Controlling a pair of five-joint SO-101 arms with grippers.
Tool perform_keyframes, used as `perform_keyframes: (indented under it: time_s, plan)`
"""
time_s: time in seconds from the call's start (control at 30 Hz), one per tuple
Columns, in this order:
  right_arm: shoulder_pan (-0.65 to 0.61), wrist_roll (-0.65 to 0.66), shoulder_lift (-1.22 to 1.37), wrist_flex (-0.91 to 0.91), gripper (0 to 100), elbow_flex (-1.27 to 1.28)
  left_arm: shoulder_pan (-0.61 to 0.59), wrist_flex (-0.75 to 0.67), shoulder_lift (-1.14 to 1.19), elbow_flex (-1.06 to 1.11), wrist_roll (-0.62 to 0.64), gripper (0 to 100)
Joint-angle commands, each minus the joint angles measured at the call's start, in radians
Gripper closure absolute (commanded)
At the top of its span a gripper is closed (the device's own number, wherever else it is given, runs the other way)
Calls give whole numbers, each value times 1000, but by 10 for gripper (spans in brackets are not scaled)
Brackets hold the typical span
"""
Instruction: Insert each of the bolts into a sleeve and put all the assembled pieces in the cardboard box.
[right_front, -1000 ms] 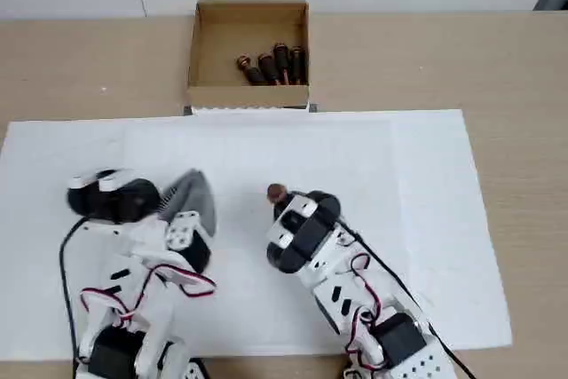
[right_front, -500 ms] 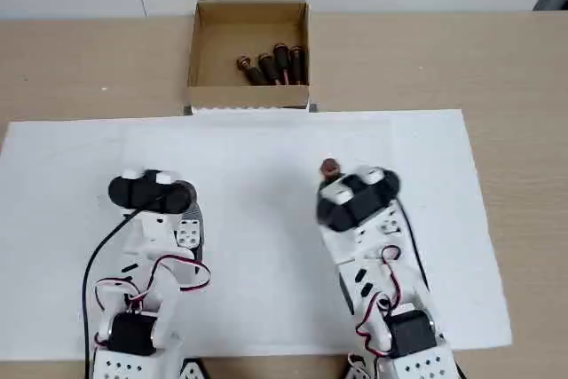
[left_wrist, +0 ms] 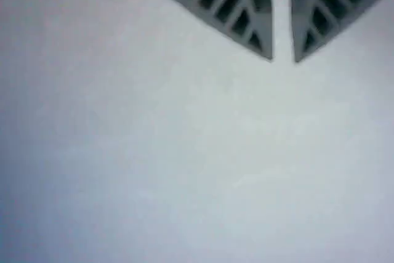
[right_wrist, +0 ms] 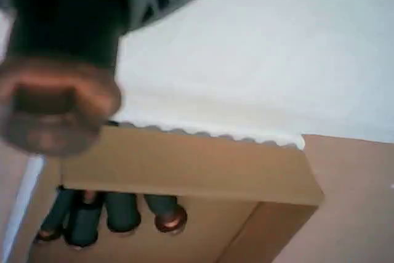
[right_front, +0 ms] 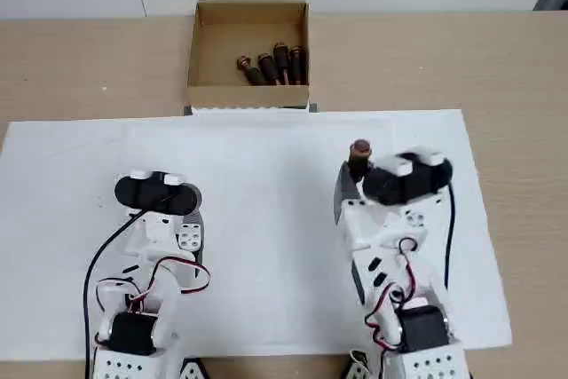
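The piece I am carrying, a dark sleeve with a copper bolt head (right_front: pixel 359 155) at its tip, sits pinched in my right end effector (right_front: pixel 353 177). It hangs above the white paper sheet (right_front: pixel 266 175), short of the cardboard box (right_front: pixel 250 93) and off to the right of it. The bolt head points toward the box, which I judge suits a nose-first drop over the near wall. In the right wrist view the head (right_wrist: pixel 58 100) looms close, with the box wall (right_wrist: pixel 184 167) beyond it. Inside the box lie four finished pieces (right_front: pixel 271 66), side by side toward the right half, so this looks like the last one to deliver. The left half of the box floor is bare, and I would aim there to avoid landing on the others. My left end effector (left_wrist: pixel 281 35) hangs low over the paper, its fingers drawn all but together with only a thin slit between them and nothing in it. It is parked out of the way, I think, because its part of the job is over. The box stands on the desk (right_front: pixel 515 68) just past the paper's far edge.
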Motion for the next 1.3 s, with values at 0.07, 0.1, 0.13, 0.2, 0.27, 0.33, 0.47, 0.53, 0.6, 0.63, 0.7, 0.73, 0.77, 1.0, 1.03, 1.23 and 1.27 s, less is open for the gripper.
perform_keyframes:
  time_s: [0.07,0.1,0.13,0.2,0.27,0.33,0.47,0.53,0.6,0.63,0.7,0.73,0.77,1.0,1.03,1.23,1.27]
  plan:
    - [5,-11,341,-7,996,-305,-8,3,-9,-4,3,994]
    - [4,-12,401,-7,996,-350,-8,3,-9,-4,3,994]
    - [4,-12,455,-7,996,-393,-8,3,-9,-4,3,994]
    - [5,-12,555,-16,996,-476,-8,3,-9,-4,3,994]
    - [5,-8,639,-47,996,-540,-2,5,-9,-4,3,994]
    - [5,-6,723,-71,996,-600,2,6,-9,-4,3,994]
    - [4,-5,894,-127,996,-738,0,6,-9,-4,3,994]
    - [5,-2,987,-143,996,-822,0,6,-9,-4,3,994]
    - [5,32,1082,-163,996,-904,0,6,-9,-4,3,994]
    - [5,49,1130,-177,996,-945,0,6,-9,-4,3,994]
    - [4,68,1219,-220,996,-1022,0,6,-9,-4,3,994]
    - [4,77,1262,-240,996,-1059,0,6,-9,-4,3,994]
    - [1,87,1308,-260,996,-1096,0,6,-9,-4,3,994]
    - [-2,201,1629,-372,995,-1332,0,6,-9,-4,3,994]
    - [-4,216,1673,-386,995,-1364,0,6,-9,-4,3,994]
    - [-48,295,1886,-427,995,-1528,0,6,-9,-4,3,994]
    - [-56,302,1917,-433,995,-1553,0,6,-9,-4,3,994]
